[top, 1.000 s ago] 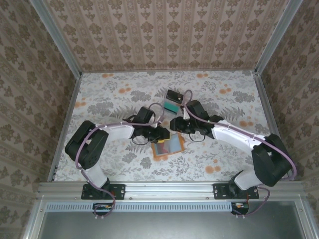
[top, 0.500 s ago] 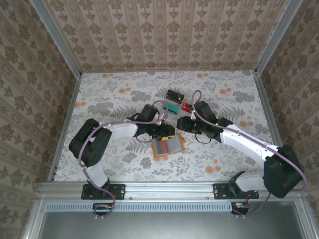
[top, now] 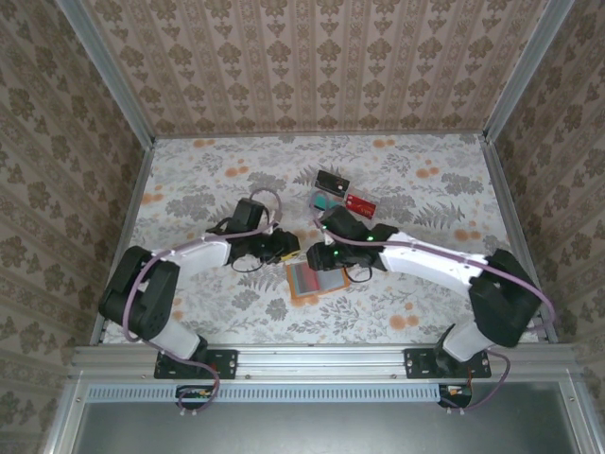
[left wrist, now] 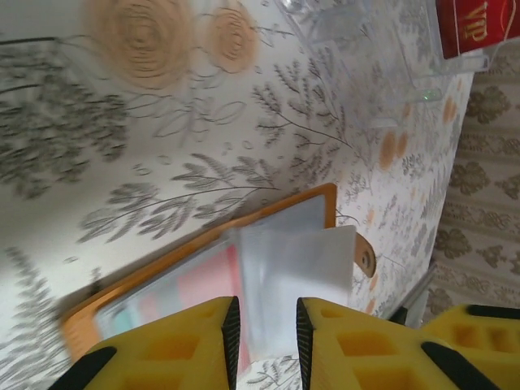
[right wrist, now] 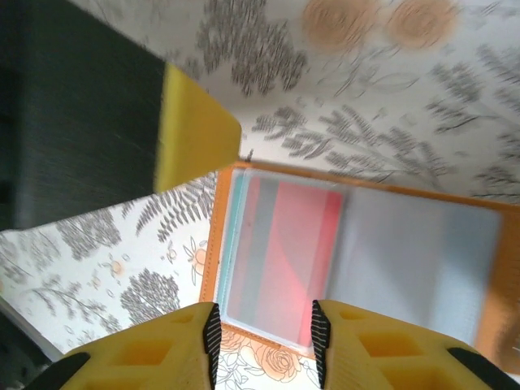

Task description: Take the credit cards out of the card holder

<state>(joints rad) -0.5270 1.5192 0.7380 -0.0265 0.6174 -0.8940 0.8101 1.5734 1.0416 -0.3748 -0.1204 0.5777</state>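
The orange card holder (top: pixel 317 281) lies open on the table, clear pockets up. My left gripper (top: pixel 286 248) sits at its upper left corner and my right gripper (top: pixel 319 257) hovers over its top edge. In the left wrist view the left gripper (left wrist: pixel 264 341) is open, with a loose clear pocket leaf (left wrist: pixel 301 260) of the card holder (left wrist: pixel 284 207) seen past the gap. The right gripper (right wrist: pixel 264 341) is open above a pocket with a red card (right wrist: pixel 301 252) inside it. A black card (top: pixel 331 180), a teal card (top: pixel 324 201) and a red card (top: pixel 359 202) lie behind the holder.
A clear plastic tray (left wrist: pixel 366 49) lies under the loose cards, and the red card (left wrist: pixel 479 24) rests on it. The left gripper's yellow finger (right wrist: pixel 191 130) stands close to the holder's corner. Patterned walls and metal rails (top: pixel 123 227) bound the floral tabletop.
The right gripper has come back from beside the loose cards to above the holder's top edge, leaving the red card uncovered. The left gripper has drawn back to the left, to the holder's upper left corner.
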